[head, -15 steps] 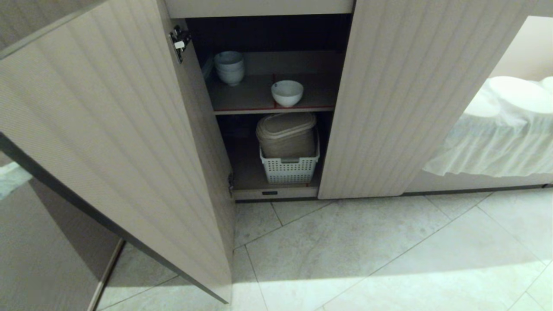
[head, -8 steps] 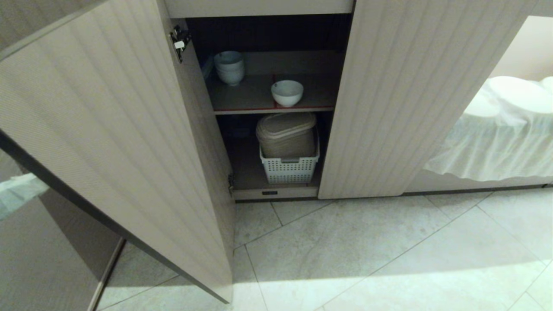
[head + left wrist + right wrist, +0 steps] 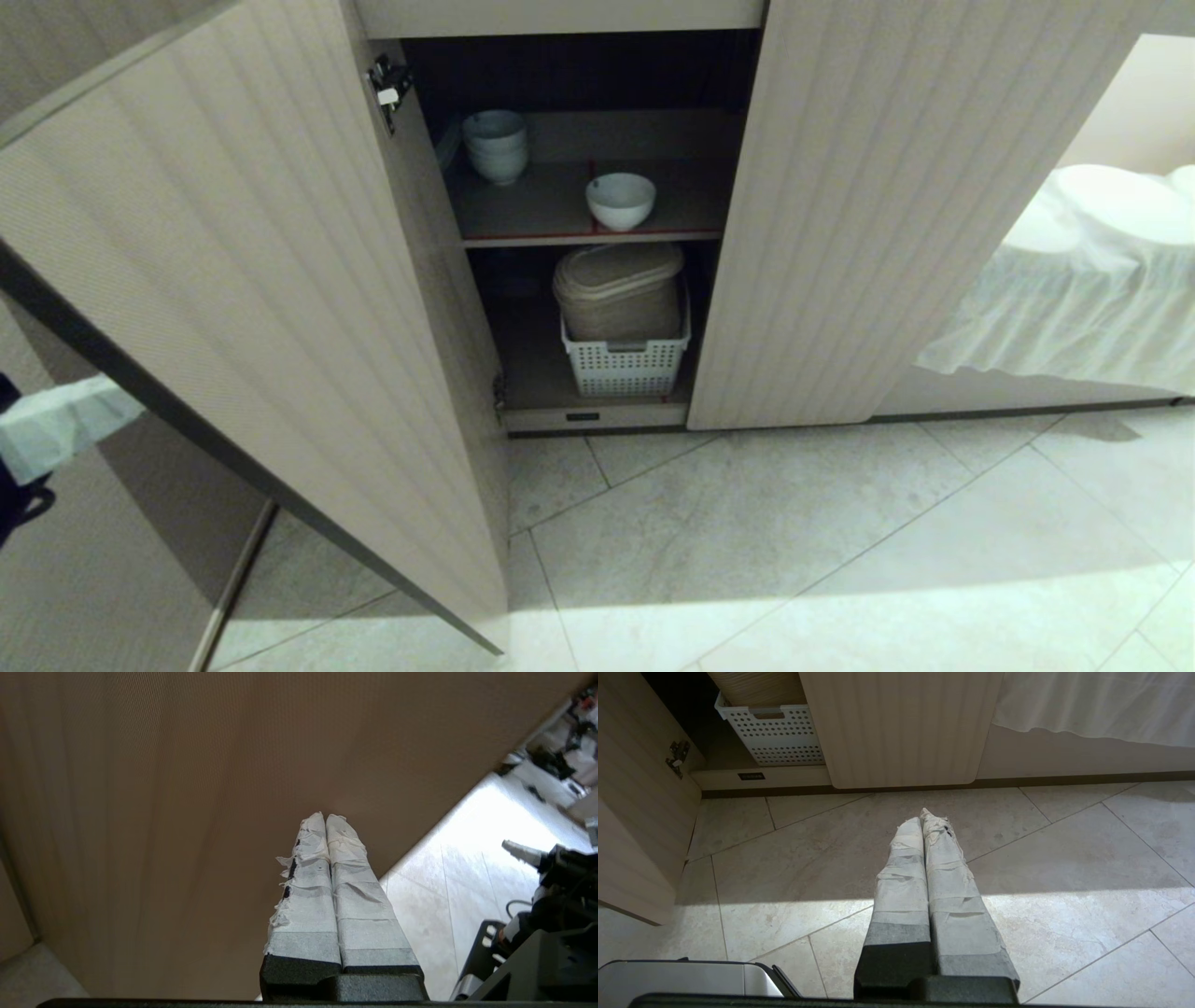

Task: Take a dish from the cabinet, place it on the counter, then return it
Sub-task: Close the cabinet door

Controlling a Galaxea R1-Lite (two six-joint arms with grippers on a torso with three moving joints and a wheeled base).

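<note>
The dish (image 3: 621,201), a small white bowl, stands upright near the front of the cabinet's upper shelf (image 3: 523,224), which has a red-taped edge. The cabinet's left door (image 3: 233,280) hangs open and its right door (image 3: 840,215) is closed. My left gripper (image 3: 112,406) is shut and empty at the far left, behind the open door. In the left wrist view its taped fingertips (image 3: 325,816) sit close to the door's ribbed face (image 3: 187,788). My right gripper (image 3: 922,814) is shut and empty, parked low over the floor tiles. The counter is out of view.
A stack of white bowls (image 3: 496,145) stands at the back left of the same shelf. Below, a white perforated basket (image 3: 624,369) holds a beige lidded container (image 3: 618,289). White cloth (image 3: 1074,280) drapes at the right. The robot's base (image 3: 682,977) is near the floor.
My left gripper has come further into the head view at the left edge, behind the open door. The door has swung slightly toward the cabinet. The dish has not moved.
</note>
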